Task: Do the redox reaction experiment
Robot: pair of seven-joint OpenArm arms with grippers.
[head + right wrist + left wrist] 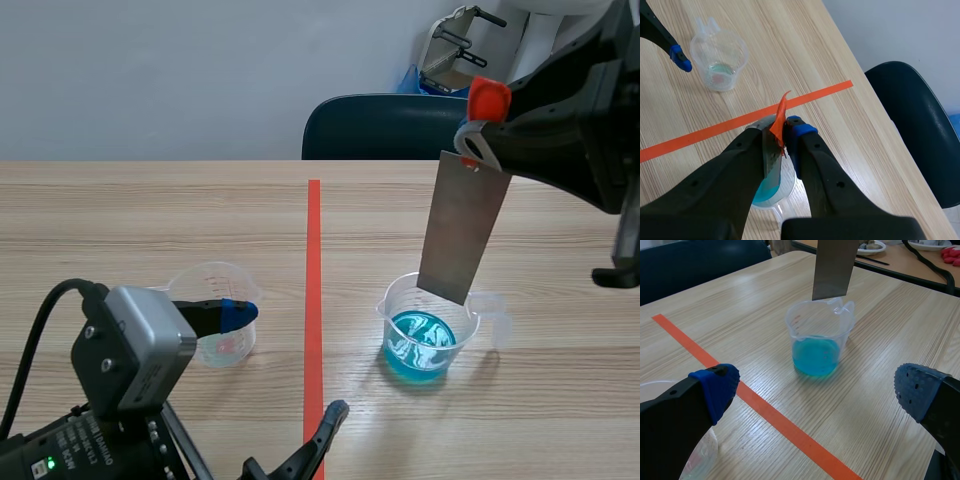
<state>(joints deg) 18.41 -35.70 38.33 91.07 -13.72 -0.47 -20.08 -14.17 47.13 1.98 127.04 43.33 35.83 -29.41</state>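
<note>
Right gripper (781, 132) clamped on upper end of grey metal strip (460, 230). Strip hangs upright, lower edge at mouth of plastic beaker (400, 318), above its blue liquid (420, 345). Left gripper (815, 388) open, one finger over second clear beaker (205, 280), across orange tape line (314, 300).

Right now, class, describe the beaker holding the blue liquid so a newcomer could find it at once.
Start at the orange-red tape line running down the wooden table. On the robot's right of it stands a clear plastic beaker, with a grey metal strip hanging over it. Unlike the other beaker left of the line, it holds bright blue liquid.
</note>
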